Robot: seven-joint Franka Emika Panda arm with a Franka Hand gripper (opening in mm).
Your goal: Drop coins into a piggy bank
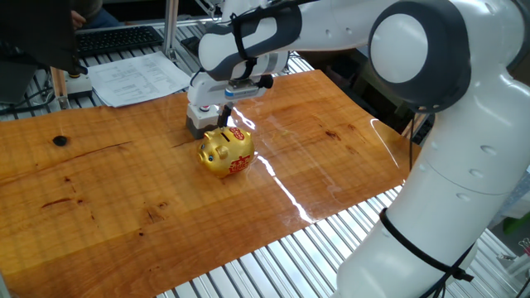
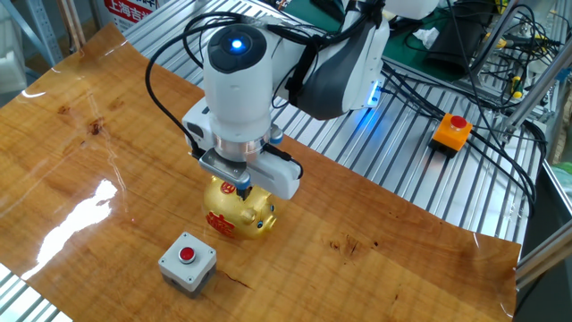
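Observation:
The gold piggy bank (image 1: 226,151) with red markings stands on the wooden table (image 1: 99,190). It also shows in the other fixed view (image 2: 237,213). My gripper (image 1: 225,113) points down just above the pig's back, and in the other fixed view it hangs right over the pig (image 2: 241,190). Its fingers look close together. No coin shows between them or anywhere on the table.
A grey box with a red button (image 1: 199,116) stands right behind the pig, also seen in front of it in the other view (image 2: 188,261). Papers (image 1: 137,79) and a keyboard (image 1: 116,37) lie at the far edge. An orange button box (image 2: 450,131) sits off the table.

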